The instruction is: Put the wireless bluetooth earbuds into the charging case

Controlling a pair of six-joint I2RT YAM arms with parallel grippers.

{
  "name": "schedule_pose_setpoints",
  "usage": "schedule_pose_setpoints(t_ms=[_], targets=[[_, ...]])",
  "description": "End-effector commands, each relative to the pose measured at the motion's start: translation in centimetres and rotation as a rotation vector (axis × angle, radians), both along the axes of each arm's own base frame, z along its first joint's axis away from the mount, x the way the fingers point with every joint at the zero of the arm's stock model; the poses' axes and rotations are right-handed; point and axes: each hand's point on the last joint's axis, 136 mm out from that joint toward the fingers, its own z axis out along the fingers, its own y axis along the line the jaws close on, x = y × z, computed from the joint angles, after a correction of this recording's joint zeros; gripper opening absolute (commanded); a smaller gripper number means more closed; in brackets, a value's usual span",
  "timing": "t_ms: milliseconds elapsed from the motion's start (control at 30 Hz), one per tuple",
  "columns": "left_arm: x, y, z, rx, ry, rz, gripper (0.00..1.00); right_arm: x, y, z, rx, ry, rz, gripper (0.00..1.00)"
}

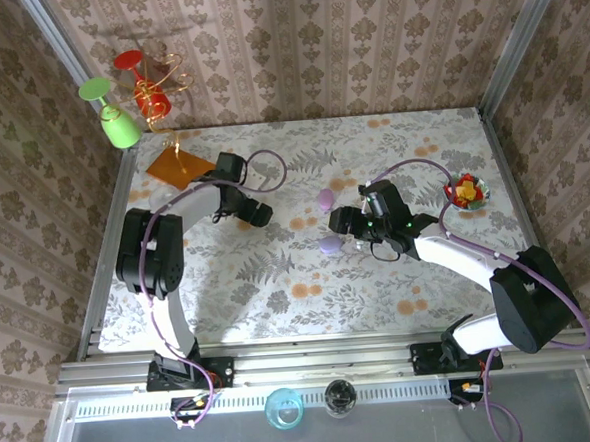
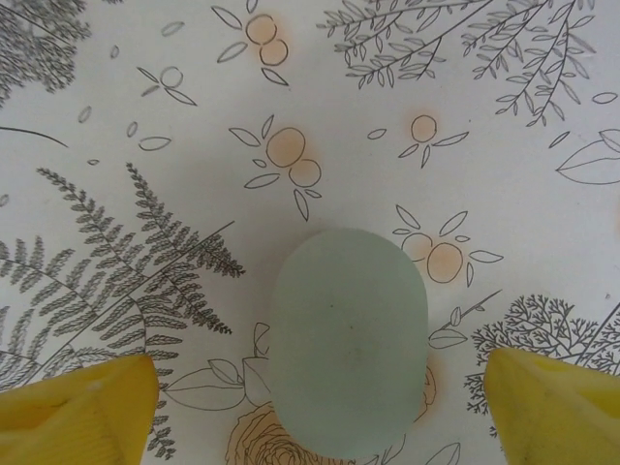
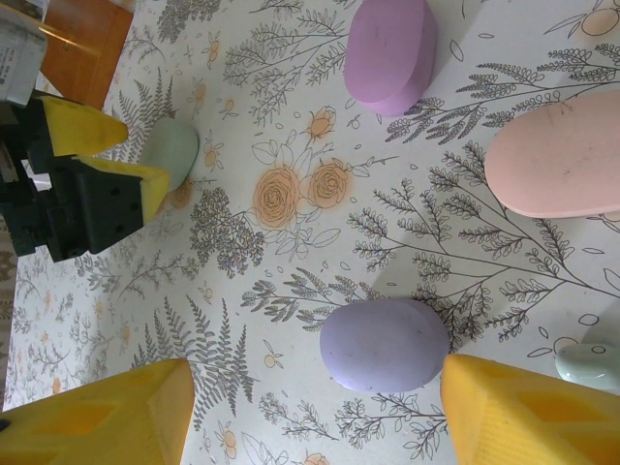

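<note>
The earbuds (image 3: 591, 366) are showing me one pale green bud, lying loose just beside my right gripper (image 3: 315, 387), which is hanging open and empty over a purple case (image 3: 385, 345). Left of it, my left gripper (image 2: 318, 373) is straddling the green case (image 2: 349, 344), jaws wide, gripping nothing. I judge a centred squeeze comes next.

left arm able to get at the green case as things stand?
Probably yes. The left gripper hangs right over the green case, its jaws open on either side, and nothing lies between them and it.

Both arms reach inward, the left gripper (image 2: 320, 392) and right gripper (image 3: 318, 387) each with jaws spread.
</note>
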Motion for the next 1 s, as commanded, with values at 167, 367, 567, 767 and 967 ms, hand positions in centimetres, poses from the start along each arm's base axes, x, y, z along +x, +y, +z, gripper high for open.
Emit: schedule_pose_setpoints(t_ms=[167, 367, 567, 767, 967], targets=[[-0.8, 0.3, -1.2, 0.046, 0.09, -0.038, 0.74, -0.2, -0.7, -0.1, -0.031, -0.012, -0.011, 0.69], [-0.9, 0.3, -1.4, 0.058, 0.086, -0.051, 0.57, -0.2, -0.8, 0.0, -0.031, -0.013, -0.013, 0.69], [-1.0, 0.3, -1.6, 0.061, 0.093, -0.054, 0.49, -0.1, -0.8, 0.0, -0.027, -0.012, -0.017, 0.69], [-0.9, 0.1, -1.8, 0.063, 0.105, -0.068, 0.54, 0.0, -0.7, 0.0, -0.025, -0.009, -0.015, 0.69], [-0.7, -0.4, -2.0, 0.063, 0.119, -0.09, 0.5, 0.3, -0.4, 0.2, -0.013, -0.014, -0.013, 0.68]])
